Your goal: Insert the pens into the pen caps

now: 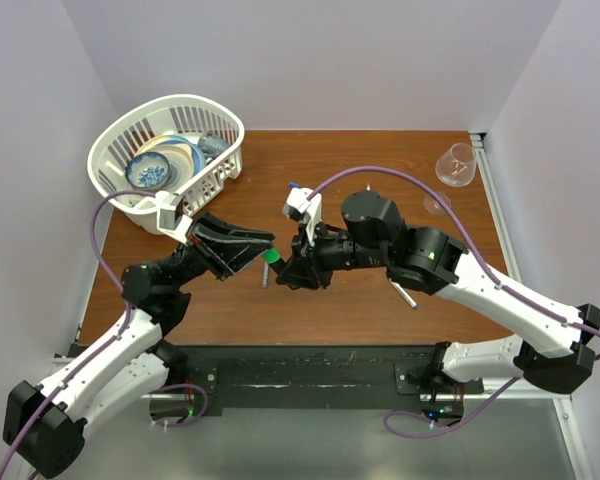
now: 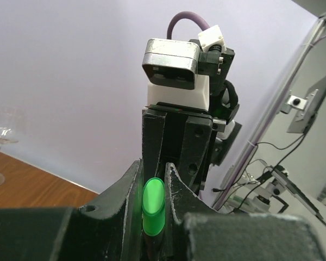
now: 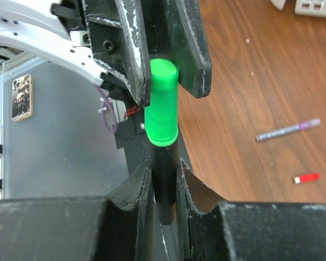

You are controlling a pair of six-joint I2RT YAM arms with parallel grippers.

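Note:
A stubby black marker [image 3: 164, 179] with a green cap [image 3: 163, 106] on its end hangs in the air between my two grippers, above the middle of the table. My right gripper [image 3: 164, 165] is shut on the black barrel. My left gripper [image 2: 152, 167] is shut on the green cap [image 2: 152, 202], whose end faces the left wrist camera. From above, the left gripper [image 1: 263, 243] and right gripper [image 1: 283, 268] meet tip to tip around the green cap [image 1: 271, 257]. A thin purple pen [image 3: 288, 130] and a red cap [image 3: 306, 178] lie on the table beyond.
A white basket [image 1: 110, 140] holding bowls stands at the back left. One clear glass stands at the back right. A thin grey stick [image 1: 406, 296] lies by the right arm. The brown table [image 1: 380, 150] ends at walls on three sides.

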